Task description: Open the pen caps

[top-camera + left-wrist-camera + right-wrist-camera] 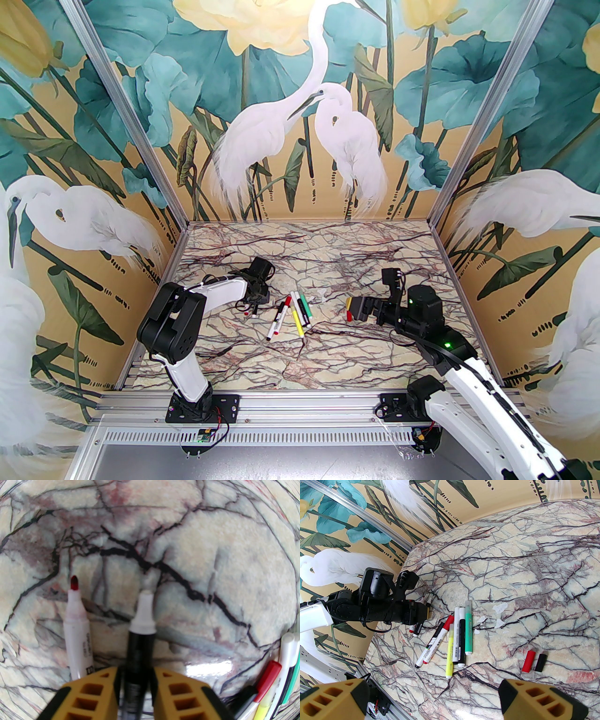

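Left gripper: straddling the black pen, whose white nib is showing bare. The jaws are sitting close on both sides of the barrel, and I cannot tell whether they are pinching it or letting go.
Neighbour: a red-nibbed pen is lying uncapped just beside the black one, roughly parallel to it, on the bench.
Right gripper: hanging spread wide, with nothing between its fingers.
Loose caps: a red cap and a black cap are lying side by side near the right gripper, well apart from the pens.
Caps to go: the capped pens are lying bunched mid-bench between the two grippers, with their long axes running roughly near-to-far and fanning a little.
Key relation: the bunch is sitting to the left gripper's right, and the left gripper is looking the nearer of the two.
Judgement: the coming reach is turning on a short sideways shift, with the jaws crossing a barrel.
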`<state>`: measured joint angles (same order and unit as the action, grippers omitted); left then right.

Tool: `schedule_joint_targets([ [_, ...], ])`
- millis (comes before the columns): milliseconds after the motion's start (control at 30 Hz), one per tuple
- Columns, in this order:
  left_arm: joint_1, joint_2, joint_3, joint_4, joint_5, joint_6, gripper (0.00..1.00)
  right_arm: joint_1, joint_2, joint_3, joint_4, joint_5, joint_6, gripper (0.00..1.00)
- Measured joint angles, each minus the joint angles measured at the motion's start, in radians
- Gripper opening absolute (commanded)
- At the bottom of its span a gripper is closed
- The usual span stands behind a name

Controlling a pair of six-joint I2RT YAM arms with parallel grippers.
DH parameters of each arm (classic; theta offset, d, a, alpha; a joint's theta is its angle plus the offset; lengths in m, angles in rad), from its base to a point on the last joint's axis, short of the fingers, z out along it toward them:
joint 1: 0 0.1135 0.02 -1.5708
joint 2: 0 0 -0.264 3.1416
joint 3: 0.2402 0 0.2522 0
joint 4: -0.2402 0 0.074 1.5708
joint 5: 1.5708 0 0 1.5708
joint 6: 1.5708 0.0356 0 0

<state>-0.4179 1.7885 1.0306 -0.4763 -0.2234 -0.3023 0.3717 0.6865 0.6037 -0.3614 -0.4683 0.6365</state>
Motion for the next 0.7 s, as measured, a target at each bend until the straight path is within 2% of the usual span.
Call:
schedule_joint_targets([
  [200,0.0,0.0,0.014,-0.024,0.0,-0.012,0.31,0.008,0.004,0.0,0.0,0.0,0.0,1.0],
  [400,0.0,-0.049,0.039,-0.082,-0.002,-0.032,0.47,0.01,0.015,0.0,0.0,0.0,0.0,0.99],
  [567,-0.004,-0.184,0.053,-0.134,0.012,-0.047,0.46,0.022,0.03,0.0,0.001,0.0,0.0,0.99],
  [700,-0.017,-0.279,0.047,-0.163,0.082,-0.051,0.45,0.029,0.037,0.0,0.0,0.0,0.0,0.99],
])
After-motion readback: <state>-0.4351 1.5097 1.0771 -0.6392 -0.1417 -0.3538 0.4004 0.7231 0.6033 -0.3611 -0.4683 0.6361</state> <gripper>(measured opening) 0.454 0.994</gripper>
